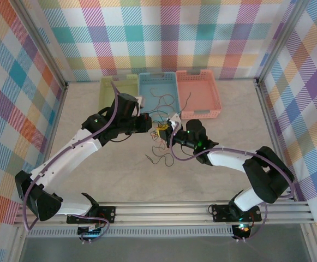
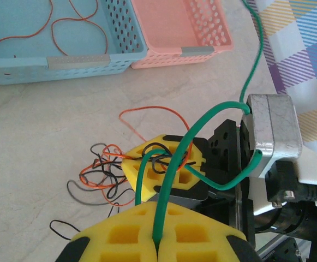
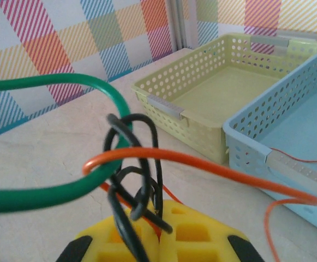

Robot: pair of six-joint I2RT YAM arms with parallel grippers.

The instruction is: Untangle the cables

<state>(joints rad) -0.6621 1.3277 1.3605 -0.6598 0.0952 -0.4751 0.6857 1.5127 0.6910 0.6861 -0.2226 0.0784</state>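
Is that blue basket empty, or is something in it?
Not empty: thin orange wire lies curled on the floor of the blue basket.

Three baskets [image 1: 157, 75], two arms [image 1: 76, 147], one cable tangle [image 1: 161, 134].

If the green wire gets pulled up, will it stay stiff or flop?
Probably springy rather than limp: the green wire holds an open arch in the air. Likely light, being thin. It may drag the black wires tangled with it.

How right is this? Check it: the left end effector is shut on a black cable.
Not quite: the left wrist view shows the left end effector shut on a green cable, not a black one.
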